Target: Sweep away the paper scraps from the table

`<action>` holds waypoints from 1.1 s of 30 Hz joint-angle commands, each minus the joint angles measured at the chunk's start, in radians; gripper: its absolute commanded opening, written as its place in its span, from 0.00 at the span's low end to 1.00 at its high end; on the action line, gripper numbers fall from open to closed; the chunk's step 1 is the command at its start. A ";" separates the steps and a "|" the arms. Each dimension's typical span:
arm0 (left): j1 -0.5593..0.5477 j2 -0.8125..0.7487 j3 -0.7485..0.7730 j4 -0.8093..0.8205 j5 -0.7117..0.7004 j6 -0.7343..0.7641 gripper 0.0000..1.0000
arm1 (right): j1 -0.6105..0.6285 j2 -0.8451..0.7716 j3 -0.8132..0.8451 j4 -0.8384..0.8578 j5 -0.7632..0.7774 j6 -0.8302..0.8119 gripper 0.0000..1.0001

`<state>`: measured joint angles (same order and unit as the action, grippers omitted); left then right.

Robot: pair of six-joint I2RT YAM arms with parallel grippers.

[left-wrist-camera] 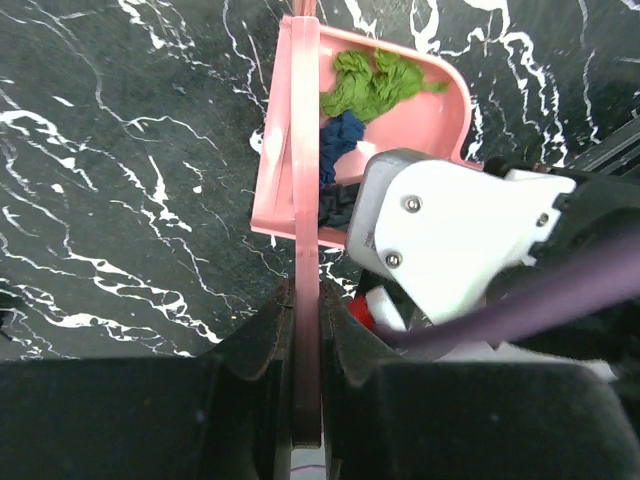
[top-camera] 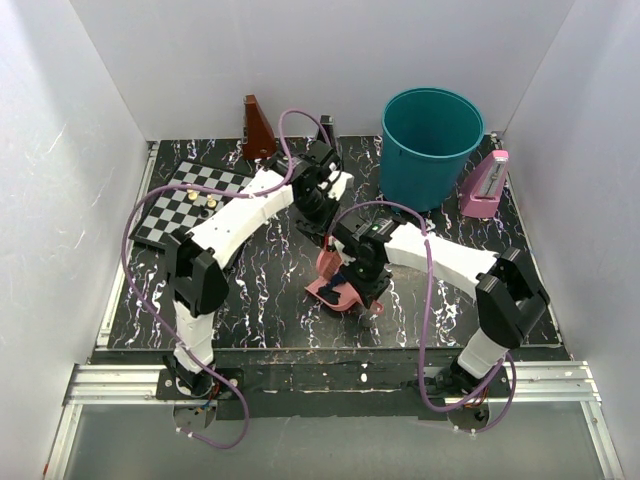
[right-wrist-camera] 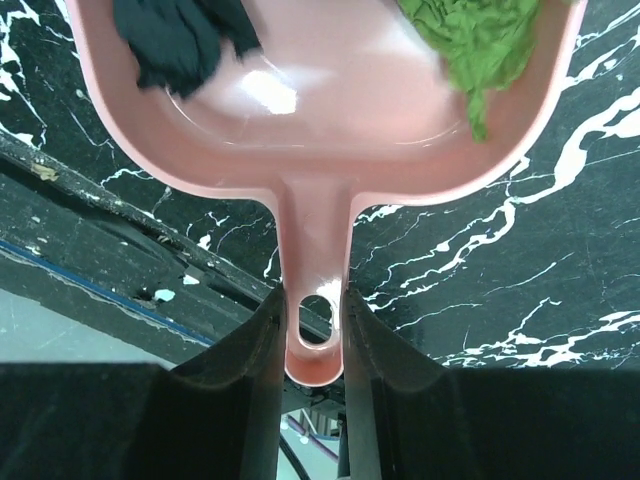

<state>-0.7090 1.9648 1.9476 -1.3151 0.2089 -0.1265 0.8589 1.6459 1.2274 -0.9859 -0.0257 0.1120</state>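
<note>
The pink dustpan [right-wrist-camera: 330, 120] holds a dark blue paper scrap [right-wrist-camera: 185, 40] and a green paper scrap [right-wrist-camera: 480, 40]. My right gripper [right-wrist-camera: 315, 300] is shut on the pan's handle [right-wrist-camera: 315, 240]. In the left wrist view the same pan [left-wrist-camera: 420, 120] carries the green scrap [left-wrist-camera: 375, 85] and the blue scrap [left-wrist-camera: 340, 140]. My left gripper [left-wrist-camera: 305, 295] is shut on the thin pink brush handle [left-wrist-camera: 305, 180], which lies along the pan's open side. From above, the dustpan [top-camera: 328, 292] sits near the front middle of the black table [top-camera: 260, 300], with both grippers over it.
A teal bucket [top-camera: 430, 140] stands at the back right beside a pink object [top-camera: 485, 185]. A chessboard [top-camera: 190, 205] with a few pieces [top-camera: 205, 203] lies at the left, and a brown metronome [top-camera: 258, 128] stands behind it. The table's front edge [right-wrist-camera: 120, 240] is close to the pan.
</note>
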 commanded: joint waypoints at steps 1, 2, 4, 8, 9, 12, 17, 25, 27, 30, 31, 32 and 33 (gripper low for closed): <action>0.034 -0.150 0.068 -0.098 0.034 -0.056 0.00 | -0.008 -0.040 -0.023 0.039 0.021 0.028 0.01; 0.045 -0.156 0.071 -0.104 0.005 -0.065 0.00 | -0.008 -0.044 -0.028 0.046 0.021 0.031 0.01; 0.063 -0.175 0.070 -0.108 -0.060 -0.079 0.00 | -0.008 -0.050 -0.037 0.056 0.020 0.035 0.01; 0.091 -0.217 0.063 -0.096 -0.231 -0.113 0.00 | -0.008 -0.064 -0.046 0.067 0.052 0.041 0.01; 0.097 -0.233 0.056 -0.085 -0.265 -0.125 0.00 | -0.008 -0.069 -0.045 0.067 0.056 0.044 0.01; 0.121 -0.314 -0.028 0.011 -0.363 -0.136 0.00 | -0.008 -0.087 -0.036 0.066 0.073 0.048 0.01; 0.172 -0.480 -0.240 0.174 -0.471 -0.136 0.00 | -0.009 -0.130 0.018 0.041 0.073 0.058 0.01; 0.183 -0.653 -0.574 0.385 -0.540 -0.088 0.00 | -0.053 -0.124 0.225 -0.095 0.067 0.078 0.01; 0.183 -0.696 -0.645 0.431 -0.545 -0.072 0.00 | -0.078 -0.113 0.308 -0.137 0.063 0.080 0.01; 0.183 -0.754 -0.739 0.500 -0.571 -0.056 0.00 | -0.118 -0.092 0.433 -0.194 0.055 0.086 0.01; 0.183 -0.776 -0.763 0.517 -0.578 -0.052 0.00 | -0.129 -0.083 0.486 -0.220 0.049 0.086 0.01; 0.183 -0.794 -0.788 0.534 -0.583 -0.051 0.00 | -0.142 -0.069 0.539 -0.243 0.046 0.086 0.01; 0.183 -0.817 -0.806 0.550 -0.586 -0.053 0.00 | -0.155 -0.055 0.588 -0.267 0.046 0.086 0.01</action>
<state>-0.5255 1.2537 1.1919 -0.9016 -0.3199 -0.2005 0.7483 1.5600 1.6405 -1.1374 0.0265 0.1848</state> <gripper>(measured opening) 0.077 0.315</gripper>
